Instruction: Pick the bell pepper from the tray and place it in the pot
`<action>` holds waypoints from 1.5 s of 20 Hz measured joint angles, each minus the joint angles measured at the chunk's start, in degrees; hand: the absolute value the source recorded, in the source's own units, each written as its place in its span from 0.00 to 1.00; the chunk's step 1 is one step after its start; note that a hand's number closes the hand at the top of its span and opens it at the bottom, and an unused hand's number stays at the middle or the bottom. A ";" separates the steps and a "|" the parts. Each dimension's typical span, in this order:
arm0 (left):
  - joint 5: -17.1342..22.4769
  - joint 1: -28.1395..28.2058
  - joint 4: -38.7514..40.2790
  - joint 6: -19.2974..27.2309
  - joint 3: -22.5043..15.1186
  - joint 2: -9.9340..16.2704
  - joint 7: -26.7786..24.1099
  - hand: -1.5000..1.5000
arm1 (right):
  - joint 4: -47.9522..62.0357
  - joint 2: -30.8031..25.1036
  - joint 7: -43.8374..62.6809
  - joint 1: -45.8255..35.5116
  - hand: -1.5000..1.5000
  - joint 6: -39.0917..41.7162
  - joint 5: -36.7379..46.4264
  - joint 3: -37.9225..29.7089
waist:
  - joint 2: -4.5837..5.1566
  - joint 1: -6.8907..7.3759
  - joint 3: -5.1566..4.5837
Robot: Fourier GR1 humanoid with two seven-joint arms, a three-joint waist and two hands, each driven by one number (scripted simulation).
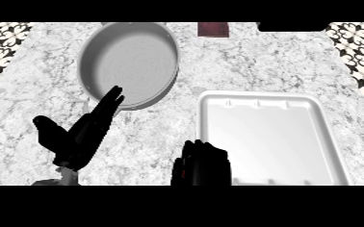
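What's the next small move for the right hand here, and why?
Probably carry the right hand up and left toward the pot. Its fingers are curled at the tray's lower-left corner, and no bell pepper shows on the tray, so the pepper may be hidden inside that curl, though I can't confirm it. The left hand rests open below the pot.

Kitchen setting, speckled grey-white marble counter [270,62], a round grey pot [128,65] standing on it, a white tray [266,139] beside, black-and-white patterned tiles [348,41] at the edges
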 measured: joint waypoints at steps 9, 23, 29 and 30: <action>-0.91 -0.03 0.07 -0.27 -0.39 -0.76 -0.97 0.50 | -11.44 -0.29 0.50 -11.02 1.00 4.68 5.78 1.36 | 0.09 0.79 -0.01; -0.48 -2.10 1.44 -2.33 -0.44 -0.89 -0.77 0.50 | -2.71 0.25 -1.20 -35.03 1.00 5.93 -9.35 -15.90 | 0.77 3.24 -0.12; -0.70 -2.91 1.07 -2.39 -1.00 -1.31 0.40 0.50 | 11.40 0.47 -3.33 -46.44 1.00 3.52 -17.52 -22.33 | 1.13 4.29 -0.12; -0.97 -3.00 0.94 -2.24 -1.31 -1.66 0.23 0.50 | 14.16 0.51 -3.78 -48.14 1.00 2.87 -18.84 -23.24 | 1.23 4.55 -0.13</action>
